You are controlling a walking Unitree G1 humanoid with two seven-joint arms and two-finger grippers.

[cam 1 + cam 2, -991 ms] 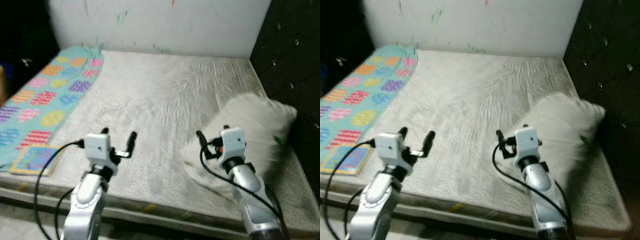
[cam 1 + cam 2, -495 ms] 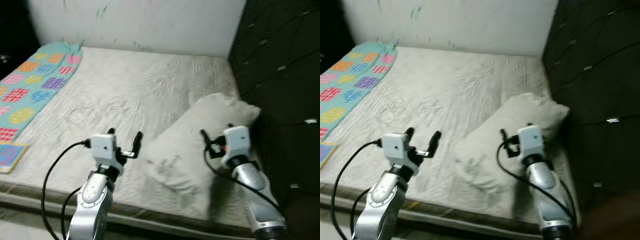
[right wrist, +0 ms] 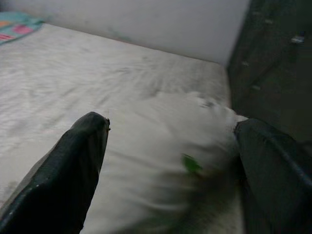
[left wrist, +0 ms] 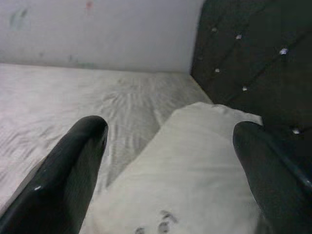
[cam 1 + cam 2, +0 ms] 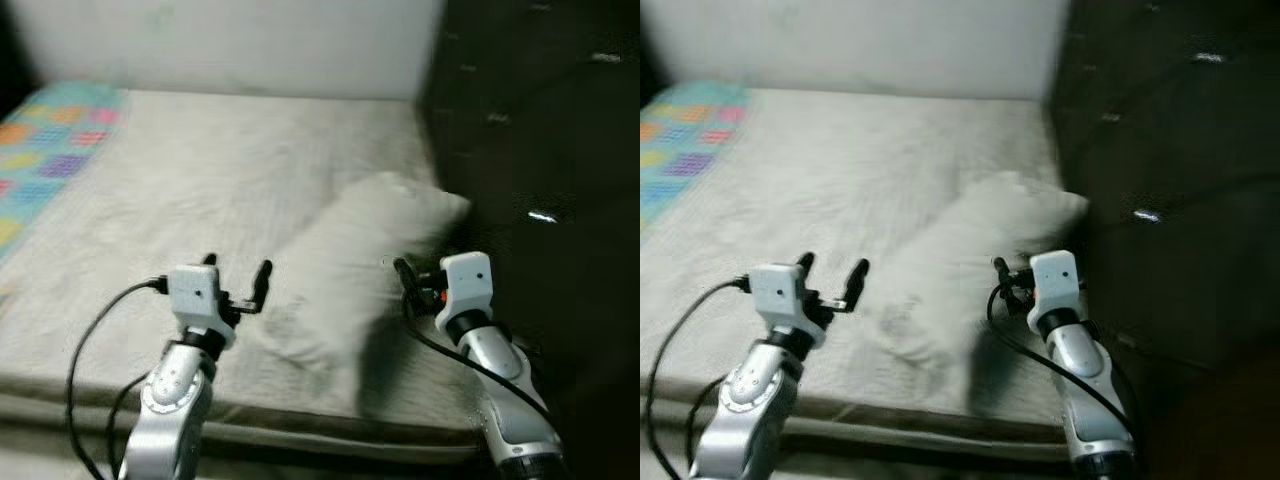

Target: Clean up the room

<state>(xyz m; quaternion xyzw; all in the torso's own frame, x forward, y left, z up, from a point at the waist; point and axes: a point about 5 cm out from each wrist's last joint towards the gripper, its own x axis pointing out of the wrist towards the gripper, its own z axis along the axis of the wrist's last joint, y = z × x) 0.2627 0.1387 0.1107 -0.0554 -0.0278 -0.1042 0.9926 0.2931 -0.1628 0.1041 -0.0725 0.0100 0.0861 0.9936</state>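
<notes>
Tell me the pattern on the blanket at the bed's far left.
The blanket is teal with multicoloured patches, clearest in the left eye view.

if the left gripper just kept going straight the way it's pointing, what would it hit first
Most likely the white pillow. It lies straight ahead between the open fingers of the left gripper, with the dark headboard behind it. Depth is hard to judge.

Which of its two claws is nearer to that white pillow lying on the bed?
Right, though only narrowly. The right gripper hovers at the pillow's edge near the dark headboard. The left gripper hangs just off the pillow's opposite, lower corner, over the mattress. Both have jaws open.
</notes>
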